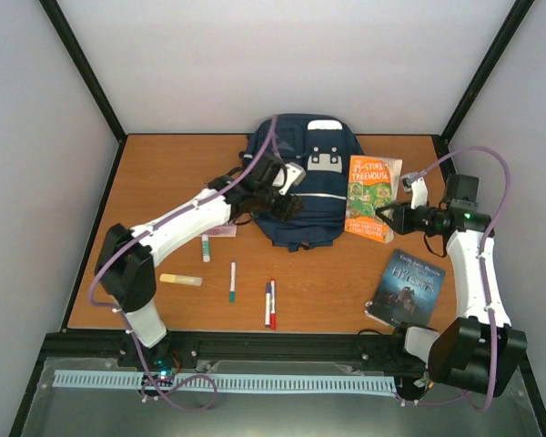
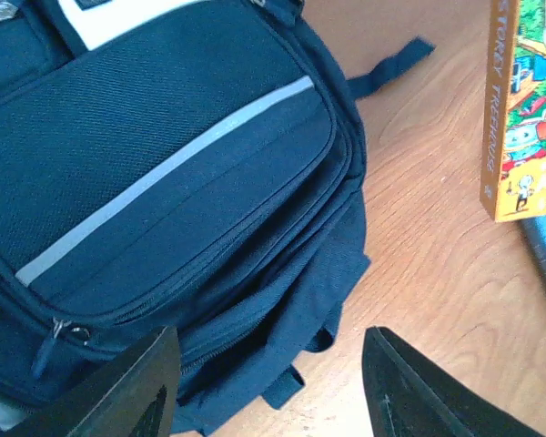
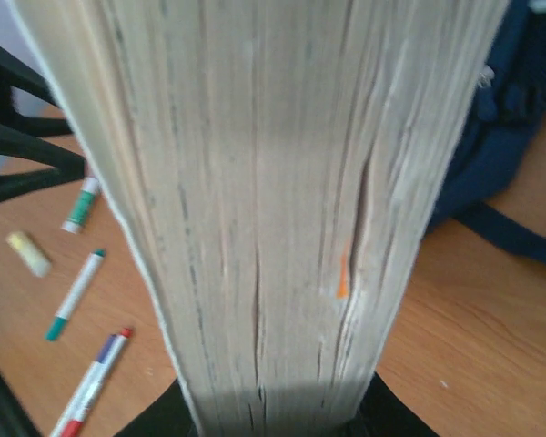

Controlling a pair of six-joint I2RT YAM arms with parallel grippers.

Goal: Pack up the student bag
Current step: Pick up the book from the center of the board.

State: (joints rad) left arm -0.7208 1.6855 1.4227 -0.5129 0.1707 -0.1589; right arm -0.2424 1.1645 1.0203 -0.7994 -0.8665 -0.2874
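Since the student bag [image 1: 300,182] lies flat at the back middle of the table [image 1: 346,291], front pocket up, both arms are gathered there. From the left wrist its pocket zips look run shut, a zip pull [image 2: 59,332] sitting at the corner. Whether the main compartment gapes anywhere I cannot tell.

The left claw [image 1: 278,187] hangs over the bag's near-left part, fingers apart, nothing between them. Just right of the bag, the right claw [image 1: 402,217] is clamped on the orange treehouse book [image 1: 373,196] by one edge, the page block filling its own camera. Nearer the arms lie a dark book [image 1: 405,287], three markers [image 1: 232,282], a yellow highlighter [image 1: 180,279] and a glue stick [image 1: 206,248].

The worry, to my eye, is the opening. With nobody holding the fabric apart, the book may butt against closed cloth and shove the soft bag backward. An edge grip on a thick paperback could also let it sag, twist or slide out mid-carry.
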